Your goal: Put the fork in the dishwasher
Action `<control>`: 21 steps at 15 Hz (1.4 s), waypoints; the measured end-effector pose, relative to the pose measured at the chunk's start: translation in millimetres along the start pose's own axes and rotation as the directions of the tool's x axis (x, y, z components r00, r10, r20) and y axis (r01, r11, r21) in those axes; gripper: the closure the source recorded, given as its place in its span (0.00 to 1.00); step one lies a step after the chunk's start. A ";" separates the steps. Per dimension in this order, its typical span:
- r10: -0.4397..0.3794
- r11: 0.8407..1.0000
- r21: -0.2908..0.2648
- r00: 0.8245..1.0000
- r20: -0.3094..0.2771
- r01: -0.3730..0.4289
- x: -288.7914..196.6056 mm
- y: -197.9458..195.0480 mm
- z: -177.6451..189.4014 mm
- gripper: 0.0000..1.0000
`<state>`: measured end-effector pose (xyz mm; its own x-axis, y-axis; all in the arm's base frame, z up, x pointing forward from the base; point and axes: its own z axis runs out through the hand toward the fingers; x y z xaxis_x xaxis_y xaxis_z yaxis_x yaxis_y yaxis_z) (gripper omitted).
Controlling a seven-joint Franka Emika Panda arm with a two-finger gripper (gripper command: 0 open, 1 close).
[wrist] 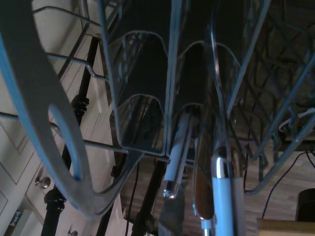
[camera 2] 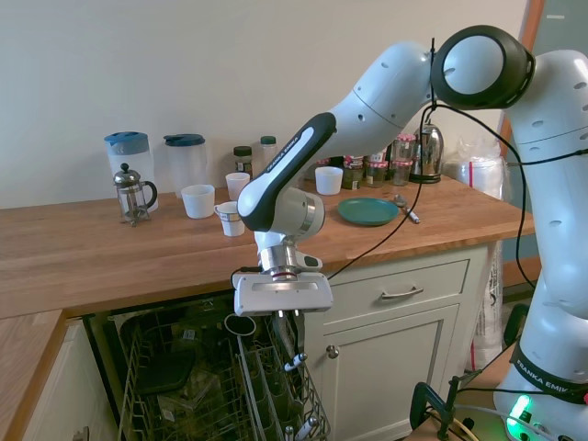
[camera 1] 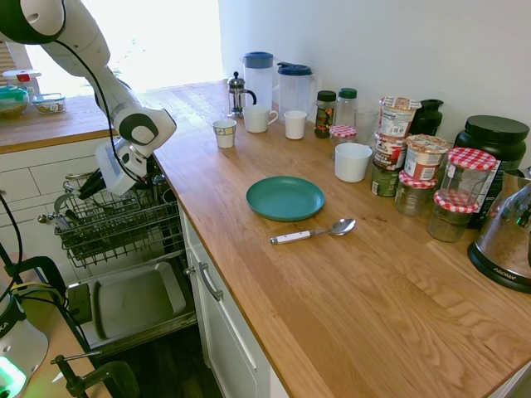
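Fork (camera 2: 290, 352) hangs upright at lower centre of the second exterior frame, white handle end down among the wires, pinched by the gripper (camera 2: 282, 320), whose fingers are closed narrowly on it. In the wrist view its pale handle (wrist: 222, 196) rises from the bottom edge. Around it stands the dishwasher's (camera 2: 211, 386) dark wire rack (camera 1: 116, 220), with the grey door (camera 1: 133, 303) dropped open at lower left.

Wooden L-shaped countertop (camera 1: 348, 282) over white cabinet drawers (camera 2: 390, 299) with metal handles. Plain white wall (camera 1: 398, 41) behind. Bright daylight washing far counter end. Dark floor below.
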<state>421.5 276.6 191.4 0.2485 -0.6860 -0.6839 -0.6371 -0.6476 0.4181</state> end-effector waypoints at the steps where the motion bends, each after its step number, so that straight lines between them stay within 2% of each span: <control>1: 0.001 1.000 -0.002 1.000 0.003 -0.001 1.7 -1.9 1.1 1.00; 6: 0.008 1.000 0.003 1.000 0.006 -0.008 10.2 -11.5 5.3 1.00; 7: 0.009 1.000 0.002 1.000 0.007 -0.010 12.3 -13.5 6.9 0.00; 21: -0.020 1.000 0.004 1.000 0.017 0.020 18.8 -25.6 6.3 0.00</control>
<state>437.8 282.4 164.1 0.2489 -0.6674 -0.7019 -0.6352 -0.6596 0.4019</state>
